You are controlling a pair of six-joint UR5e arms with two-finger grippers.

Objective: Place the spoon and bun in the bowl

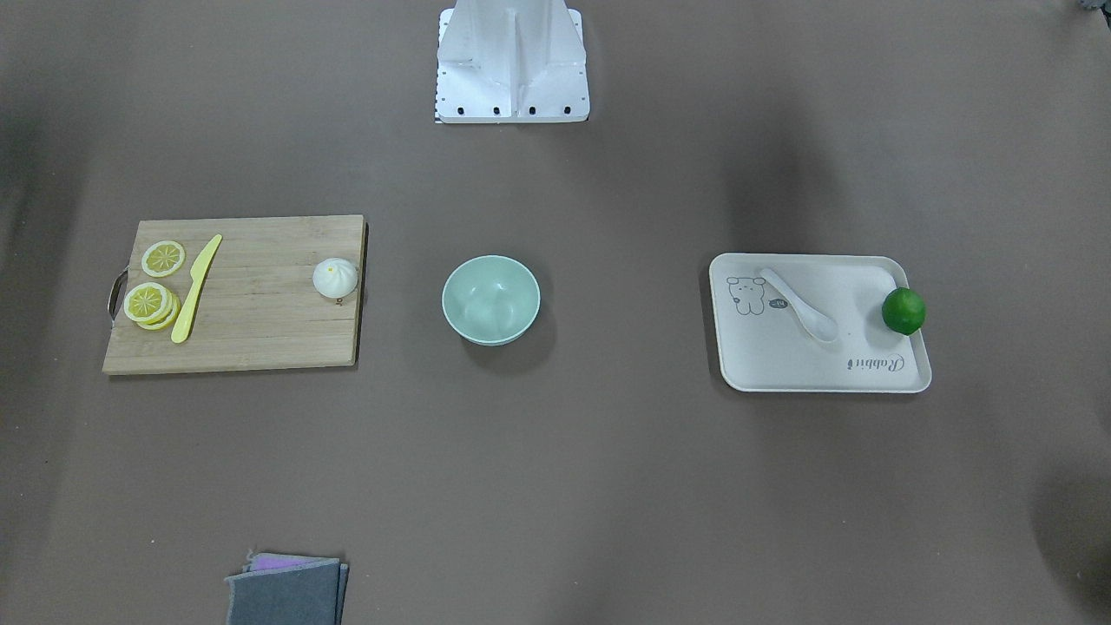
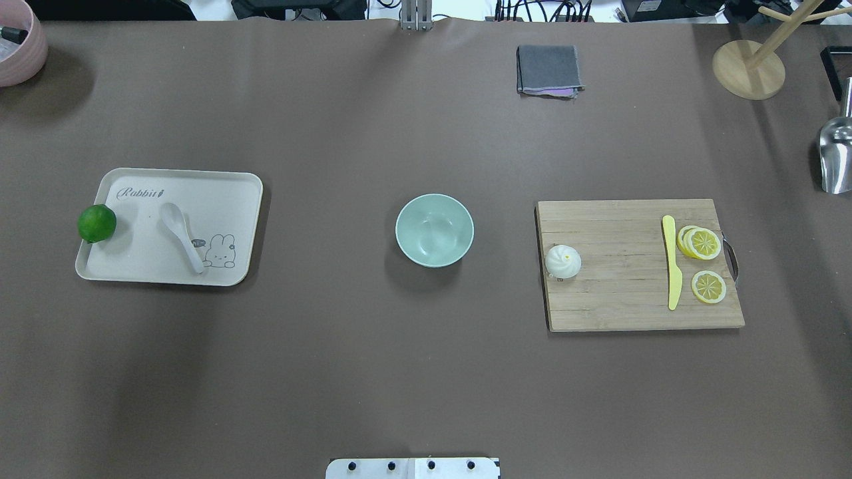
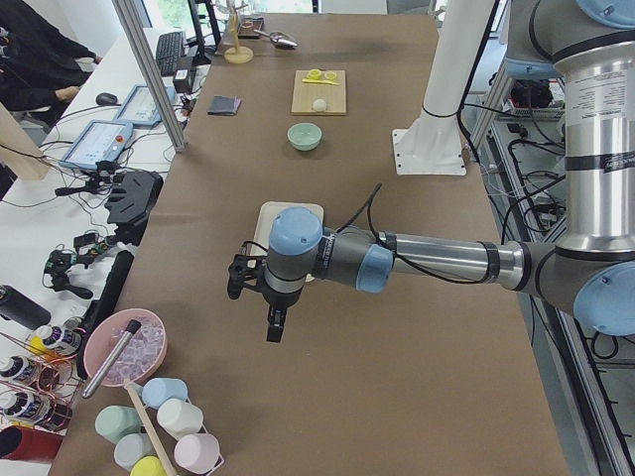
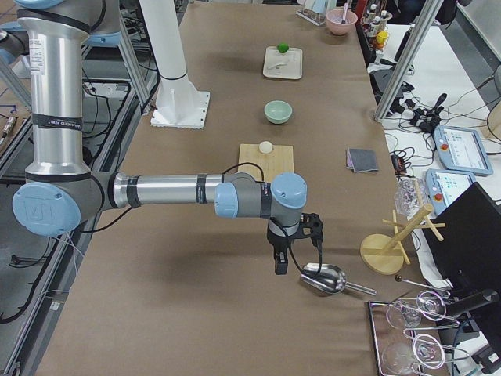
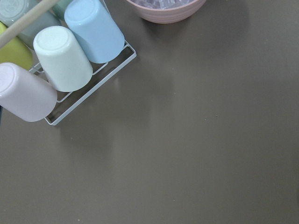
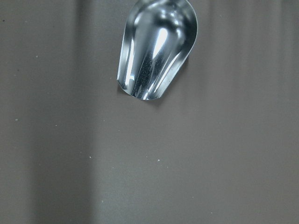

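The white spoon (image 1: 798,304) lies on a cream tray (image 1: 816,382); it also shows in the overhead view (image 2: 181,234). The white bun (image 1: 335,278) (image 2: 563,261) sits on the edge of a wooden cutting board (image 1: 260,338) nearest the bowl. The mint-green bowl (image 1: 490,299) (image 2: 434,230) stands empty between them. My left gripper (image 3: 246,280) hangs over the table's end beyond the tray, far from the spoon. My right gripper (image 4: 277,254) hangs beyond the board, over a metal scoop (image 4: 325,278). I cannot tell whether either is open or shut.
A green lime (image 1: 903,311) rests on the tray's outer rim. A yellow knife (image 1: 195,291) and lemon slices (image 1: 149,302) lie on the board. A folded grey cloth (image 2: 548,70), a wooden stand (image 2: 749,66), a pink bowl (image 2: 16,46) and a cup rack (image 5: 60,60) ring the table's edges.
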